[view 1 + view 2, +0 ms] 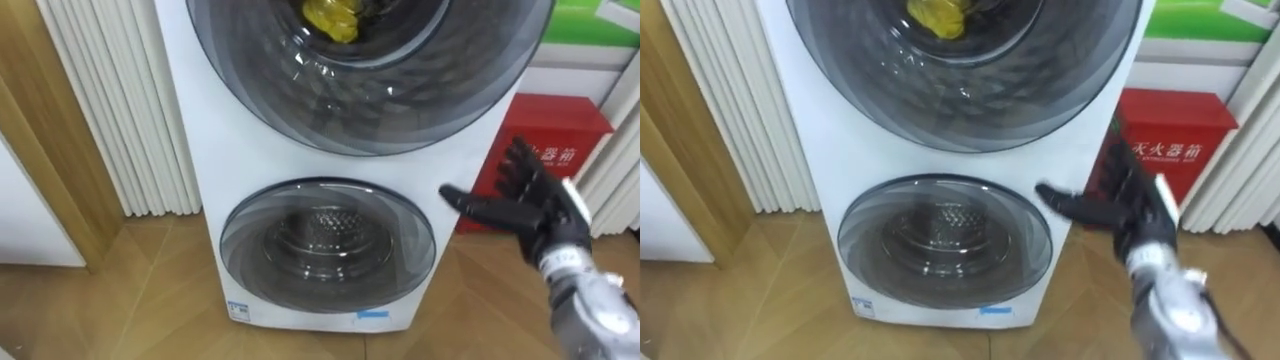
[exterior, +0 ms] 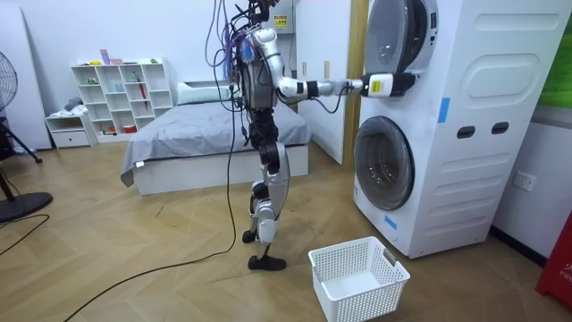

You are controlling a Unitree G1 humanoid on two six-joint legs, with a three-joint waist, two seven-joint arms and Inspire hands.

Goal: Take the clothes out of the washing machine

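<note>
Right hand point(image 1: 540, 215) of mine, fingers spread apart, holding nothing, near right edge of the washing machine point(image 1: 200, 150), yellow cloth point(image 1: 328, 18) up inside the upper drum point(image 1: 395, 25), lower door point(image 1: 328, 245) shut, red box point(image 1: 560, 130) behind.

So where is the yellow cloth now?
The cloth lies in the upper drum, top centre of the left eye view, straight above the lower door.

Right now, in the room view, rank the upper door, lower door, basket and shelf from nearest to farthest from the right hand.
1. Upper door, right at the right hand.
2. Lower door, just below it.
3. Basket, down on the floor.
4. Shelf, far off at the room view's left.
</note>
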